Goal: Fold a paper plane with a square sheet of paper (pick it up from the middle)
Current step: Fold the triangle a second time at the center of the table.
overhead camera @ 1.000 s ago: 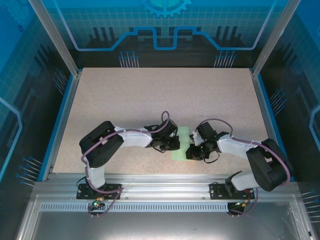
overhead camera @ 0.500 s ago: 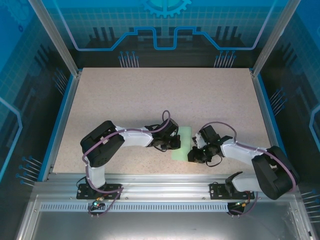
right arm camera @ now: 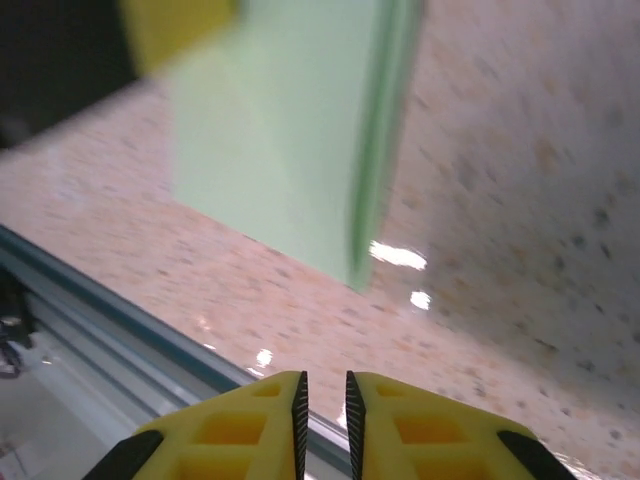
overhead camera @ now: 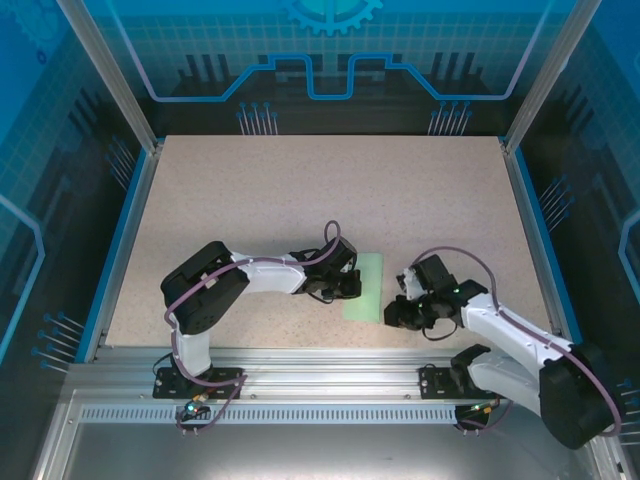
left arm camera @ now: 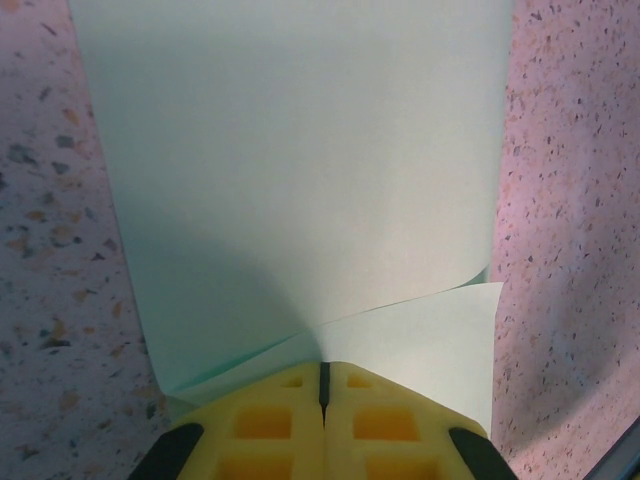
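**Folded paper pinched at the table's front centre**

A speckled beige table (overhead camera: 300, 200) with a blue rim stands inside glowing blue walls (overhead camera: 40, 200) printed with circuit patterns. A ribbed metal rail (overhead camera: 320, 362) runs along its near edge. One sheet of paper (overhead camera: 367, 285), thin, matte and mint-green, lies folded into a two-layer oblong. There are two arms, each with blocky yellow fingers (left arm camera: 270, 420). The left gripper (left arm camera: 323, 375) is clenched on the paper's edge. The right gripper (right arm camera: 323, 385) hangs just beside the paper, barely parted and grasping nothing.
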Controlling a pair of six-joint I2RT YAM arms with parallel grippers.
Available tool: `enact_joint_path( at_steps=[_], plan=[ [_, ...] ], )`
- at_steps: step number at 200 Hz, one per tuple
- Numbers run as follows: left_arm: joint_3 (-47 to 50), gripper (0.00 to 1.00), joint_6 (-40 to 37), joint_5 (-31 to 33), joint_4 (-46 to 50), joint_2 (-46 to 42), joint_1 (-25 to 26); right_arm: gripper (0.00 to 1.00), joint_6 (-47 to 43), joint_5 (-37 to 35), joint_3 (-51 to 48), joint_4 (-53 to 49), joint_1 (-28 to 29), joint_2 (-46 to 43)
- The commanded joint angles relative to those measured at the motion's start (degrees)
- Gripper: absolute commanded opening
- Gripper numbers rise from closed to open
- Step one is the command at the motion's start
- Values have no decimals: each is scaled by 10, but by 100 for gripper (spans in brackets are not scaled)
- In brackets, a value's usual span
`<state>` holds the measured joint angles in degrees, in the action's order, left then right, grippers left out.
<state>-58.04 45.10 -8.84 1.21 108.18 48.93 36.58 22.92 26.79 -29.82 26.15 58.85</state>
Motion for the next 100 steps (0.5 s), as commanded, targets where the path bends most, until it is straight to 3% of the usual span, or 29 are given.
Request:
enact_joint_path(
  at_steps=[1,49,100],
  plan=[
    [11,3,8,17,33,32,1,20,11,27,47,20,-5,30],
    [3,3,11,9,33,38,1,16,10,37,98,83,32,180],
    [3,3,10,7,34,39,2,16,10,41,117,120,40,255]
  ],
)
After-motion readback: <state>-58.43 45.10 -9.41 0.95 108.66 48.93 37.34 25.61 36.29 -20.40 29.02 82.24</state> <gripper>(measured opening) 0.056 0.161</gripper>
